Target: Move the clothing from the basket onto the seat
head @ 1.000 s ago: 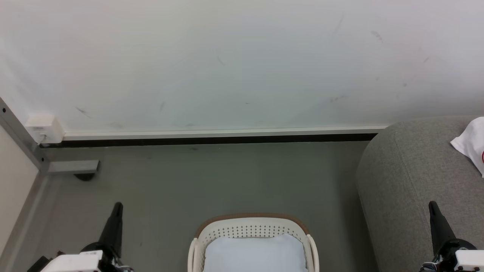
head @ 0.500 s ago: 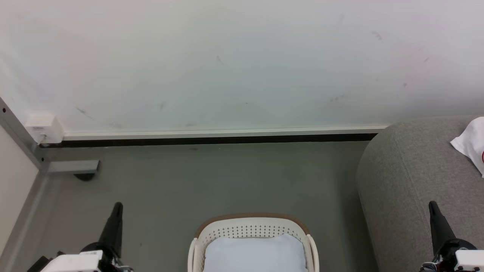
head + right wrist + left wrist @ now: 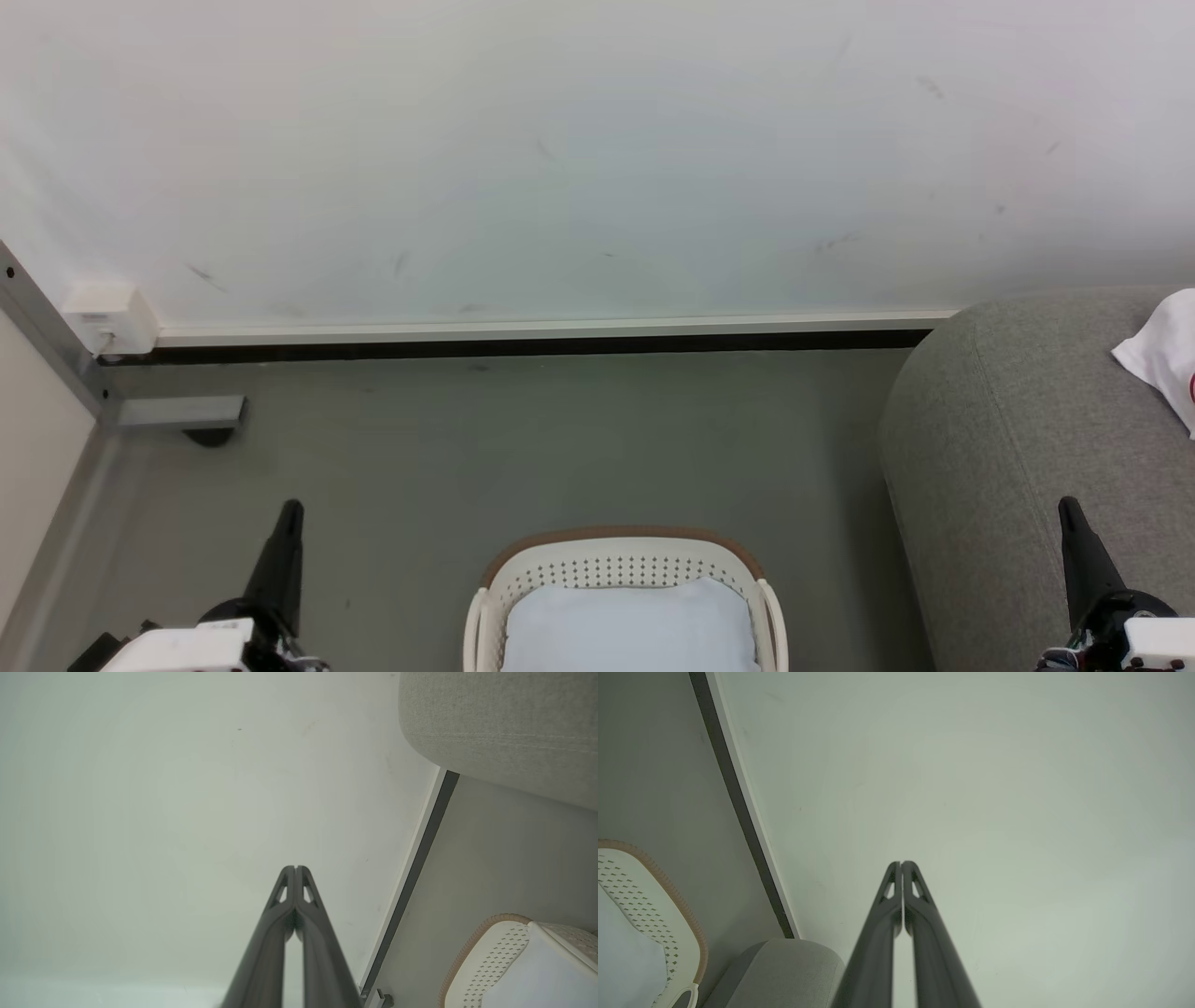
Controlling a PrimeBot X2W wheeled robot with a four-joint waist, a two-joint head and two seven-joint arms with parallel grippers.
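Seen from the head camera, looking down at a grey floor [image 3: 523, 448] that meets a pale, lightly scuffed wall [image 3: 560, 159] along a white and black skirting strip [image 3: 541, 338].

At the bottom centre stands the basket [image 3: 618, 539], white plastic with rows of small holes and a brown woven-look rim. Only its far end is in the picture. Inside it lies a smooth, pale bluish-white sheet [image 3: 630, 625] that covers what can be seen of the interior. No red or white garment shows on top of that sheet.

To the right is the seat [image 3: 1008, 448], a large grey fabric sofa with a rounded corner and a stitched seam, standing near the basket but apart from it. On the seat, at the right edge of the picture, lies a corner of the clothing [image 3: 1162, 350]: white cloth with a sliver of red where the frame cuts it off.

The left tool [image 3: 292, 509] rises at the lower left over the floor, left of the basket. Its own wrist camera shows the left tool [image 3: 901, 863] with its two dark fingers pressed together, holding nothing, pointing at the bare wall.

The right tool [image 3: 1067, 506] rises at the lower right in front of the seat. Its wrist camera shows the right tool [image 3: 295, 868] likewise closed tight and empty, with the basket [image 3: 502, 947] low to one side.

At the far left, a small white box [image 3: 107, 315] sits on the wall above a grey metal bracket [image 3: 182, 411].
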